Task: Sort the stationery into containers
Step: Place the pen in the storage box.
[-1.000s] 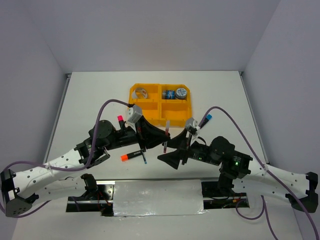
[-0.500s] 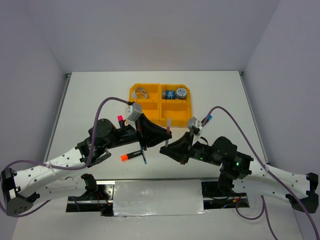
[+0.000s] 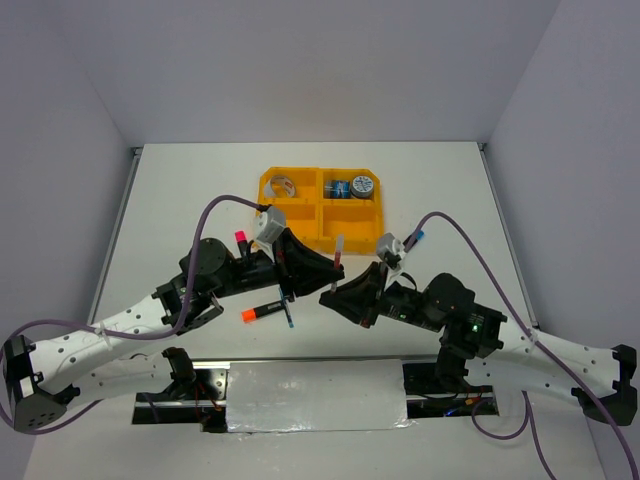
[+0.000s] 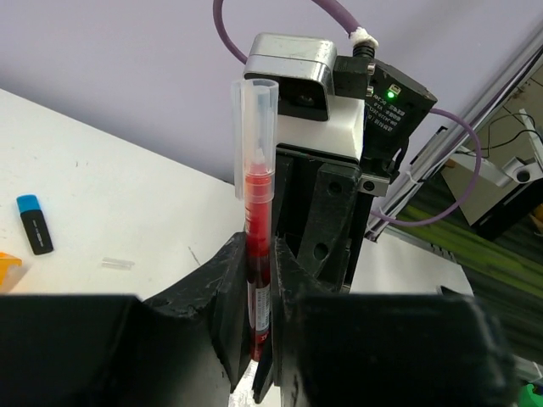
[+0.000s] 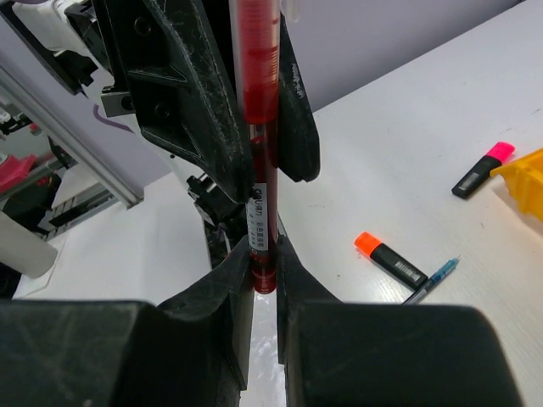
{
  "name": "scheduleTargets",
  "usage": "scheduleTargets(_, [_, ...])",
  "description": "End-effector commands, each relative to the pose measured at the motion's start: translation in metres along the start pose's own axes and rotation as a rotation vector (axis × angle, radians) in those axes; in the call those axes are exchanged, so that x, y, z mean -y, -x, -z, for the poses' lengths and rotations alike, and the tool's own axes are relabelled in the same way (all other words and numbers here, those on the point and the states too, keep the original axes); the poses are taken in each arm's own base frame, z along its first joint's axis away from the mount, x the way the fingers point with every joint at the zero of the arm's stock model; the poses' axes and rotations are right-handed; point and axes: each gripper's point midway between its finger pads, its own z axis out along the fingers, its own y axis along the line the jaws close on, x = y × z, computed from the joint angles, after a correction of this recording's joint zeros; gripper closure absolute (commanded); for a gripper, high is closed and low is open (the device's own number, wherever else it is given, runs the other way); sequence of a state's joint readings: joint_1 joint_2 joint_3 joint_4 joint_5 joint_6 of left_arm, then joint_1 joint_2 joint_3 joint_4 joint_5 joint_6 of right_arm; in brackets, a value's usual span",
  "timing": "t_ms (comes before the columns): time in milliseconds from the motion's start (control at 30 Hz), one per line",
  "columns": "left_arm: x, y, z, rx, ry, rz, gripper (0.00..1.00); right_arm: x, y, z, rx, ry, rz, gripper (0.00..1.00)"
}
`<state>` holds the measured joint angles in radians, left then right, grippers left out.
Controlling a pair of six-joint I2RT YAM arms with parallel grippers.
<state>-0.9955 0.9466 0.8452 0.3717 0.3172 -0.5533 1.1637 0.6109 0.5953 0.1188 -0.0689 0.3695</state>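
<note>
A thin red pen [image 3: 337,250] with a clear cap stands roughly upright above the table, held from both sides. My left gripper [image 3: 335,272] is shut on the red pen [image 4: 255,222], its jaws pressed against the barrel. My right gripper [image 3: 333,296] is shut on the lower end of the same red pen [image 5: 259,153]. The orange four-compartment tray [image 3: 320,212] lies behind them, with a silvery ring [image 3: 283,186] in its far left compartment and tape rolls [image 3: 352,187] in its far right one. Its two near compartments look empty.
On the table lie a pink-capped marker [image 3: 240,239], an orange-capped marker [image 3: 258,311] beside a thin blue pen [image 3: 289,315], and a blue-capped marker [image 3: 412,238] right of the tray. Purple cables arch over both arms. A small clear piece [image 4: 117,264] lies near the blue-capped marker [image 4: 34,225].
My right gripper, open and lower a second ago, has risen toward the left gripper and closed on the pen's lower end. The left gripper has kept its hold and barely moved.
</note>
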Motion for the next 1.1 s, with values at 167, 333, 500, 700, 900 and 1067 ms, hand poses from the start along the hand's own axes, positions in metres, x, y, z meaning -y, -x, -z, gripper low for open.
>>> scheduleTargets(167, [0.007, 0.001, -0.003, 0.013, -0.041, -0.013, 0.75, -0.02, 0.031, -0.009, 0.065, 0.061, -0.009, 1.0])
scheduleTargets(333, [0.008, 0.001, -0.003, 0.008, -0.044, -0.02, 1.0, -0.025, 0.034, -0.008, 0.067, 0.082, -0.004, 0.94])
scheduleTargets(500, [0.006, -0.003, 0.004, -0.009, -0.025, -0.037, 1.0, -0.025, 0.048, 0.012, 0.12, 0.068, 0.022, 0.26])
scheduleTargets(700, [0.009, -0.024, 0.008, -0.061, -0.052, -0.039, 1.0, -0.011, 0.084, 0.027, 0.17, -0.075, 0.075, 0.22])
scheduleTargets(900, [0.016, -0.036, 0.004, -0.093, -0.079, -0.046, 1.0, -0.003, 0.104, 0.02, 0.182, -0.154, 0.101, 0.27])
scheduleTargets(1067, [0.014, -0.036, 0.003, -0.095, -0.058, -0.053, 1.0, 0.002, 0.101, 0.017, 0.166, -0.18, 0.099, 0.42])
